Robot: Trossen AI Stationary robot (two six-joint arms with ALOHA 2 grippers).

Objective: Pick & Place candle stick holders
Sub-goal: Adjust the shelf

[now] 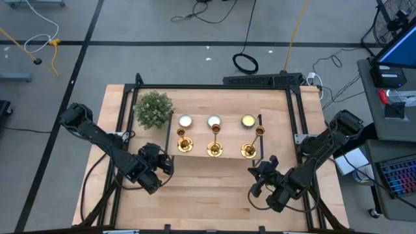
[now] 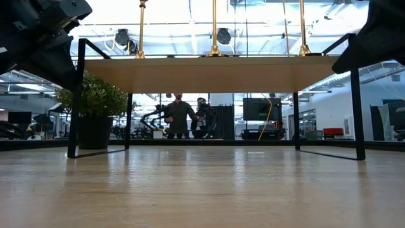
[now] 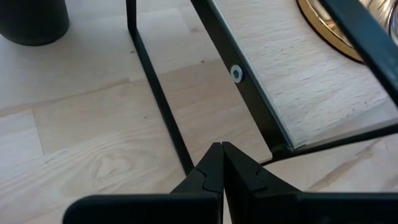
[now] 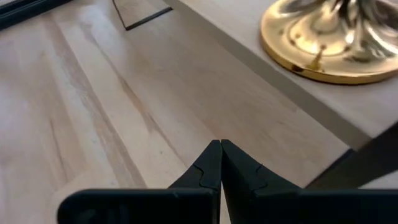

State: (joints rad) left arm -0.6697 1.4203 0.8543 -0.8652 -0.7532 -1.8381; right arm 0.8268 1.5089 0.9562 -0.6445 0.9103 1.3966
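Three gold candle stick holders (image 1: pixel 184 144) (image 1: pixel 214 148) (image 1: pixel 248 149) stand upright on their round bases in a row along the near edge of a raised wooden shelf (image 1: pixel 224 133). My left gripper (image 1: pixel 168 164) is shut and holds nothing. It hovers just off the shelf's near left corner, with the left holder's base (image 3: pixel 329 25) ahead of it. My right gripper (image 1: pixel 258 173) is also shut and holds nothing. It hovers off the near right corner, aimed at the right holder's base (image 4: pixel 323 43).
Three pale tealights (image 1: pixel 214 121) sit behind the holders on the shelf. A bushy green plant (image 1: pixel 154 109) in a dark pot stands at the shelf's far left. The shelf's black metal frame legs (image 3: pixel 155 99) reach down to the table. Bare tabletop (image 1: pixel 208 195) lies in front. People stand in the room beyond (image 2: pixel 180 117).
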